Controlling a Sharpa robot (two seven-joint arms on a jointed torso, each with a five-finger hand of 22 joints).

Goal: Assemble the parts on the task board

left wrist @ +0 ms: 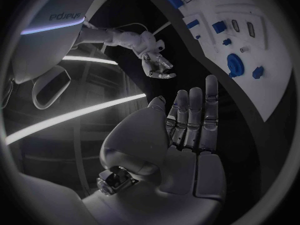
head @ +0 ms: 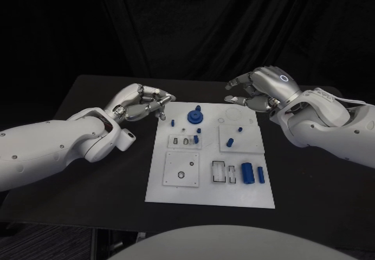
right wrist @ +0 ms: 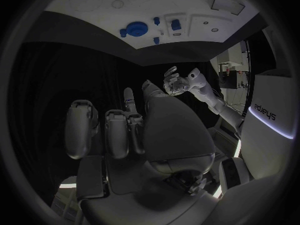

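Note:
The white task board (head: 209, 192) lies in the middle of the black table. A round blue part (head: 195, 116) stands near its far edge, and it shows again in the left wrist view (left wrist: 235, 64) and the right wrist view (right wrist: 136, 29). Small blue pegs (head: 230, 143) sit in the middle rows. Two blue cylinders (head: 247, 172) lie at the near right. My left hand (head: 144, 103) hovers at the board's far left corner, fingers partly curled and holding nothing (left wrist: 190, 130). My right hand (head: 258, 89) hangs over the far right corner, fingers loosely curved and apart, with nothing in them (right wrist: 119, 130).
The board carries several square white plates with slots and holes, one at the near left (head: 181, 169). Bare black table (head: 102, 184) runs on both sides of the board. A dark curtain closes off the back.

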